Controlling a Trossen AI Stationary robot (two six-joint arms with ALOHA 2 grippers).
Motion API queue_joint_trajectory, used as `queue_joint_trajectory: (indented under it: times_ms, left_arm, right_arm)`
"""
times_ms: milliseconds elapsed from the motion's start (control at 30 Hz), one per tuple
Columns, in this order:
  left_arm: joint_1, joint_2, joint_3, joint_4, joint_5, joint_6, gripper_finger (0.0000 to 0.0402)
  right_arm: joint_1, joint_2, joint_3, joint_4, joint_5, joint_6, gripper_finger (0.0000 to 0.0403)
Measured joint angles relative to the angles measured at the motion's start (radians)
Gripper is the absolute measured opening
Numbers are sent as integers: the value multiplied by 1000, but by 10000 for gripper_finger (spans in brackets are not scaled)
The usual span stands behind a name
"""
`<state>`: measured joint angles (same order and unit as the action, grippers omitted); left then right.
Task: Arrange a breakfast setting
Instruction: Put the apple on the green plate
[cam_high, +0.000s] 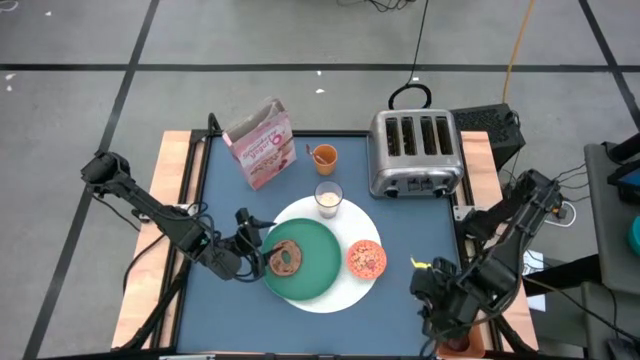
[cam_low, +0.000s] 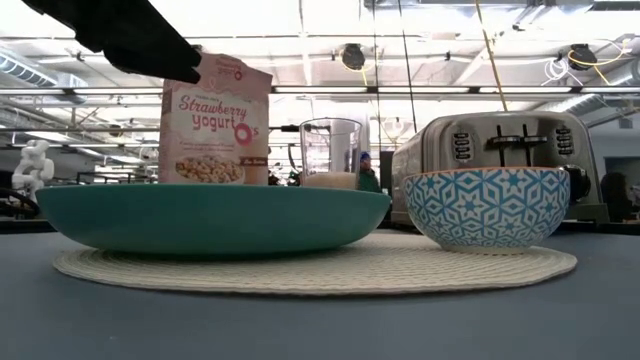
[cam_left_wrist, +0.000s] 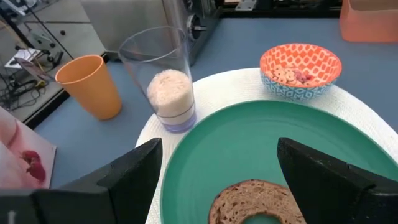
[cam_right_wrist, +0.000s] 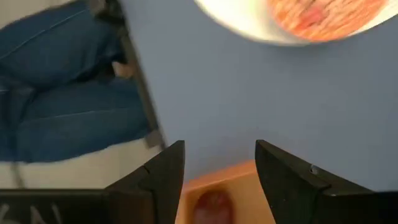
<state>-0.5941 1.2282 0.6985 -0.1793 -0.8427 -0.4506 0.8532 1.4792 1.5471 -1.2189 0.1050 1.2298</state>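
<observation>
One bagel (cam_high: 287, 260) flat on green plate (cam_high: 318, 262), hole up, L gripper (cam_left_wrist: 217, 180) open.

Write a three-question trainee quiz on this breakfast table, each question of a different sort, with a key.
1. True or false: the bagel lies on the green plate.
2. Multiple choice: what stands nearest the milk glass? A) the pink cereal box B) the orange cup C) the orange bin
3. Fill in: the small patterned bowl sits on the white round ____.

Key:
1. True. The left hand hangs open over the bagel, which lies on the plate.
2. B. The cup stands just behind the glass, beside the toaster.
3. Mat. The right hand, open, is off the mat, above the bin that holds a dark red fruit.
</observation>
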Motion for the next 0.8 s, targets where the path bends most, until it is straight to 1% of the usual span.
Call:
queue_joint_trajectory:
  times_ms: [100, 200, 467, 567, 633, 700, 800]
  left_arm:
    - [0, 0, 0, 1, -2, -5, 322]
    - [0, 0, 0, 1, -3, -16, 321]
    - [0, 0, 0, 0, -3, -30, 322]
    - [0, 0, 0, 0, -3, -30, 321]
    - [0, 0, 0, -1, -3, -30, 322]
    - [0, 0, 0, -2, -3, -30, 322]
    - [0, 0, 0, -2, -4, -29, 321]
  right_arm:
    - [9, 1, 0, 48, -41, 52, 193]
    - [11, 1, 0, 106, -54, 99, 213]
    - [11, 1, 0, 112, -55, 198, 306]
    - [11, 1, 0, 113, -60, 201, 343]
    - [11, 1, 0, 115, -92, 198, 362]
    - [14, 1, 0, 113, -110, 166, 376]
    - [39, 8, 0, 113, -82, 125, 386]
